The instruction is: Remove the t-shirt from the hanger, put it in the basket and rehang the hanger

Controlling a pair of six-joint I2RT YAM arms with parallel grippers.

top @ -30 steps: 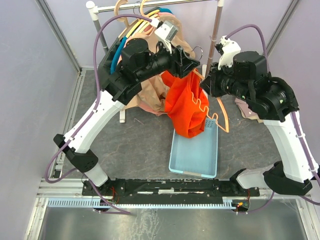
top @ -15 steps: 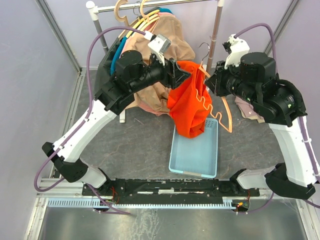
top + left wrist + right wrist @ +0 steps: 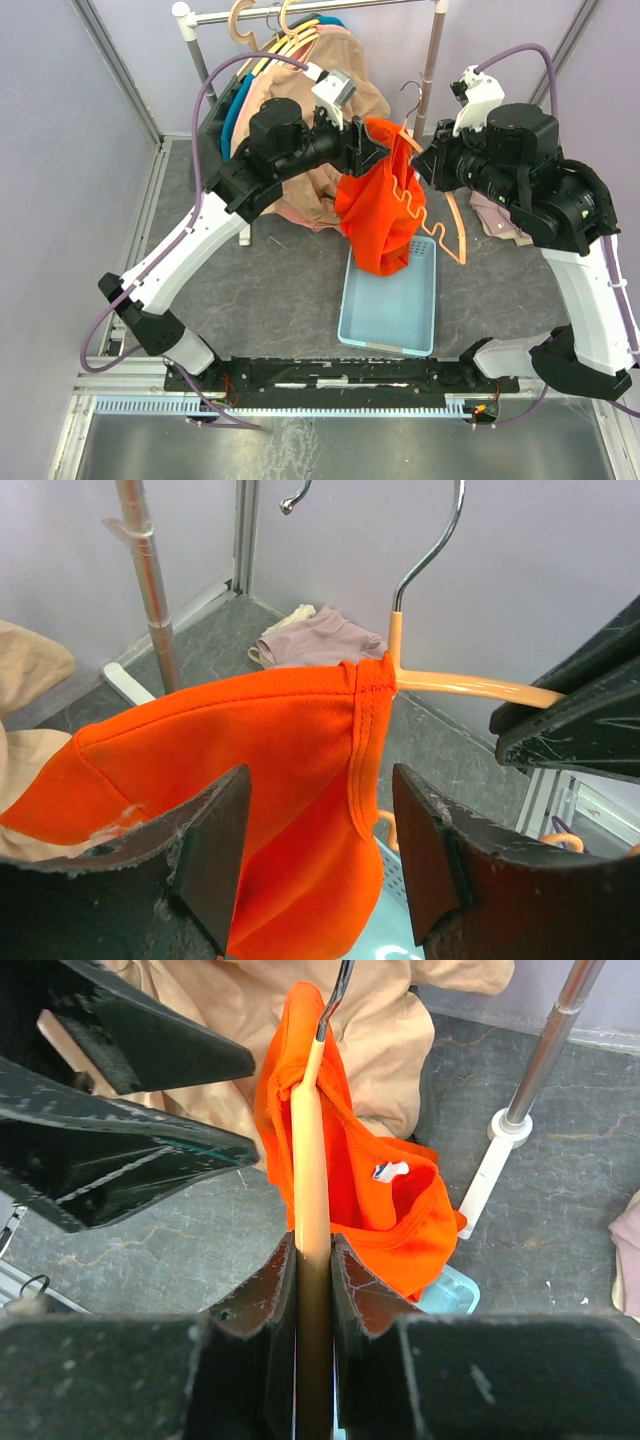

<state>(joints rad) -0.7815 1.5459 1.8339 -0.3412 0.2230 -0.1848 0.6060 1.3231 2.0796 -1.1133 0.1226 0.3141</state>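
Far left, back: beige garments (image 3: 352, 66) on the clothes rack (image 3: 432, 60), hung from their own hangers.

Left gripper (image 3: 368, 150) is up at the collar end of the orange t-shirt (image 3: 375, 220). In the wrist view the jaws stand wide apart, released, with the shirt's shoulder fabric (image 3: 250, 730) and a seam lying across the gap. Nothing is pinched. Can't tell whether the fingers (image 3: 215, 850) touch the cloth.

The t-shirt is in the air, mid-scene, bunched toward one end of the peach hanger (image 3: 447, 215) and drooping down. Its lower edge hangs over the back end of the light blue bin (image 3: 390, 320) on the table. One hanger arm (image 3: 450, 685) sticks out bare past the collar, so the shirt is only partly on. The metal hook (image 3: 440, 540) points up and is not on the rail.

Right gripper (image 3: 420, 165) is clenched on the hanger. The wrist view shows both fingers (image 3: 275, 1280) pressed against the peach bar (image 3: 308, 1150), with the shirt (image 3: 370, 1200) draped beyond them.

Far right: a pale pink garment (image 3: 495, 222) lies crumpled on the table, near the wall.
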